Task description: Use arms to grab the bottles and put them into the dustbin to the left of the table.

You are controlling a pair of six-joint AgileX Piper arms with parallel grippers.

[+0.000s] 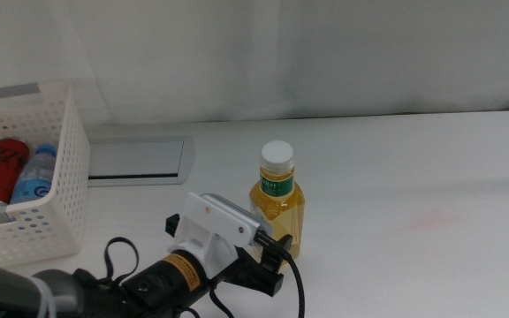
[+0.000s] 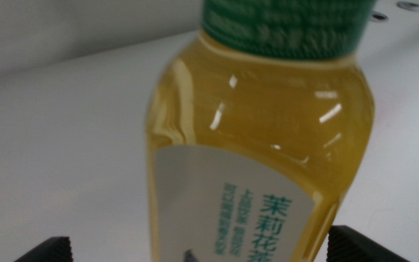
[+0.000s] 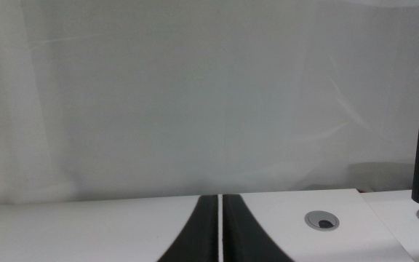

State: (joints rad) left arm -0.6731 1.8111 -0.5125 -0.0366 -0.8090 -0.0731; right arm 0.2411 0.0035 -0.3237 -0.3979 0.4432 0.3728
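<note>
Yellow-liquid bottle (image 1: 280, 200) upright between the spread jaws of the left end effector (image 1: 272, 256), seemingly untouched; right end effector (image 3: 220, 233) closed.

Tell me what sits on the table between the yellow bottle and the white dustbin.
In the middle view, only the grey panel and bare table separate the yellow bottle from the dustbin; the left gripper approaches lower down.

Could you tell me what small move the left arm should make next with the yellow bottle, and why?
Probably ease forward a little and close. The left gripper is open beside the upright yellow bottle, and in the wrist view its jaw tips sit wide on either side of the bottle's lower body. The right gripper waits shut, away from it. The dustbin already holds other bottles.
</note>
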